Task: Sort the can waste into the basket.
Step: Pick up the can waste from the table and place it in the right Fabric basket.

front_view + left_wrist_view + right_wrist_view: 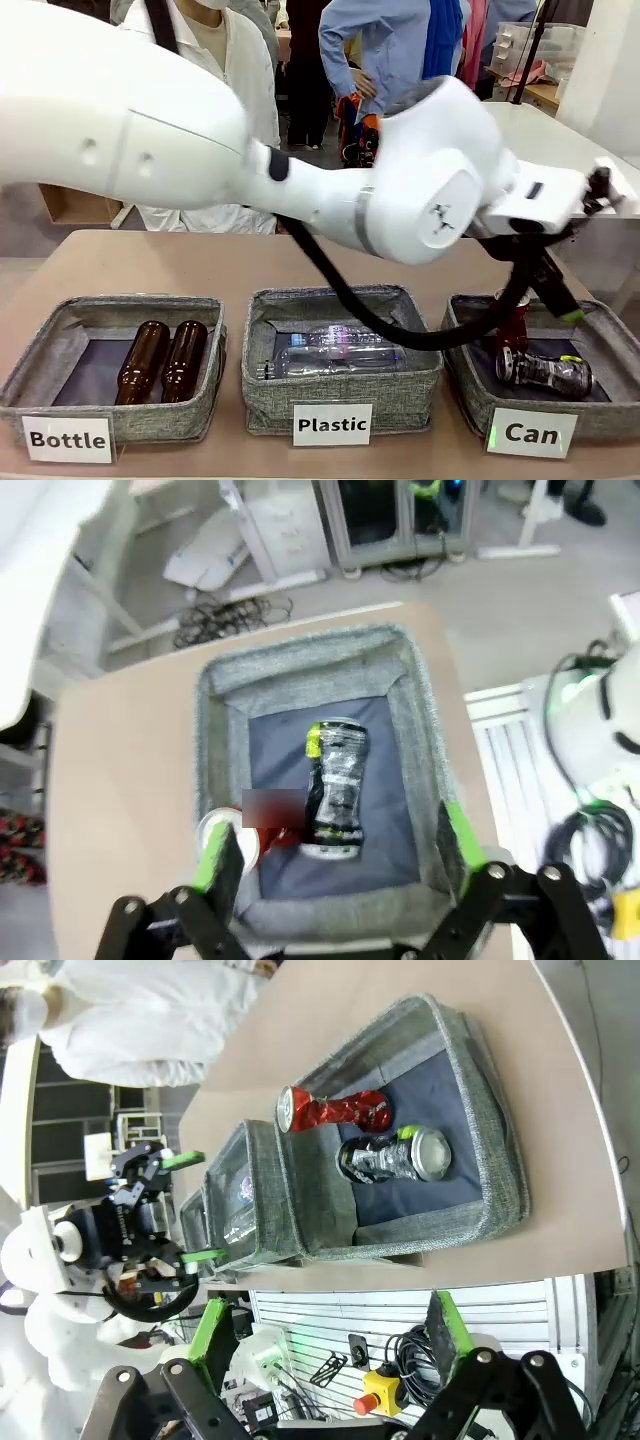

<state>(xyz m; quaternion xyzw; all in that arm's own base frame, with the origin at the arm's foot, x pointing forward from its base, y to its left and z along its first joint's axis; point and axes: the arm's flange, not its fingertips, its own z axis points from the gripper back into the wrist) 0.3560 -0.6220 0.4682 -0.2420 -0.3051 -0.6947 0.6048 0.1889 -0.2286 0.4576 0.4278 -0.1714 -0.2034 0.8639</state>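
Tan tabletop [200,265] — grey fabric basket [600,415], crumpled cans [545,372]

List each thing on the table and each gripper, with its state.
Red can: dented, upright in the Can basket.
Black can: lying in the same basket.
Brown bottles: lying side by side in their basket.
Left gripper: jaws open.
Right gripper: jaws open.

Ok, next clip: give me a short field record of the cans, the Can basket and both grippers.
red can: standing in the basket, dented
black can: lying on the basket floor
basket: labelled "Can", holds both cans
left gripper: open above the basket, holding nothing
right gripper: open, off the table's side, holding nothing
task state: both cans already in the basket
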